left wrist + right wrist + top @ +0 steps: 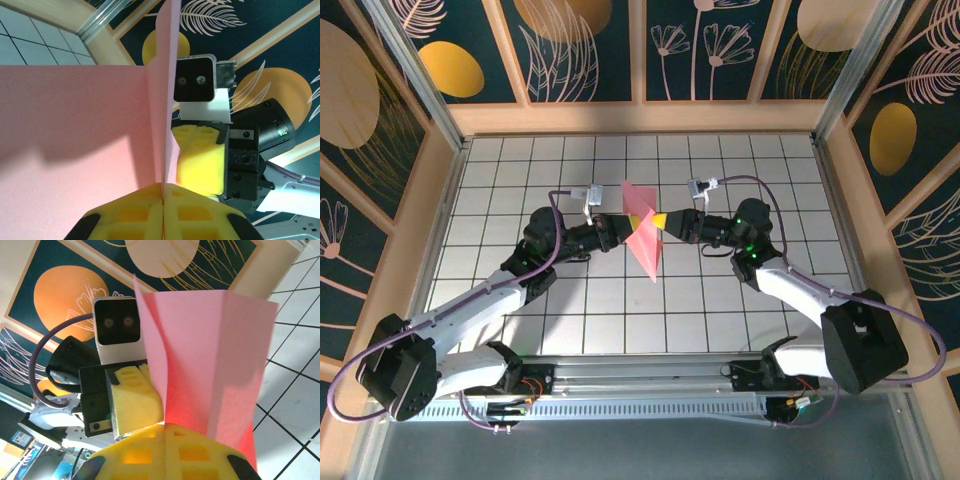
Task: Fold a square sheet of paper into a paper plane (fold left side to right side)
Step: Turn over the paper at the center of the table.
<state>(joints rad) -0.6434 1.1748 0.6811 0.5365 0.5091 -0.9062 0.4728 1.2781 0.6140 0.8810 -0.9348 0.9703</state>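
Over the middle of the white-tiled counter [520, 170], we are watching the left arm [510, 280] reaching in from the left. The left jaws are clamping the square sheet of paper [642, 225]. In the left wrist view their yellow pads [125, 220] are pressing together, with the pink paper caught in the seam between them. One panel is spreading out to the left and another is standing edge-on above the pads. From above, we are seeing the creased sheet standing up between the two arms, its lower corner pointing toward the near edge. Just right of it, the right jaws are gripping the same sheet. In the right wrist view their pads [195, 455] are closing on its bottom edge. The right arm [800, 290] is stretching in from the right.
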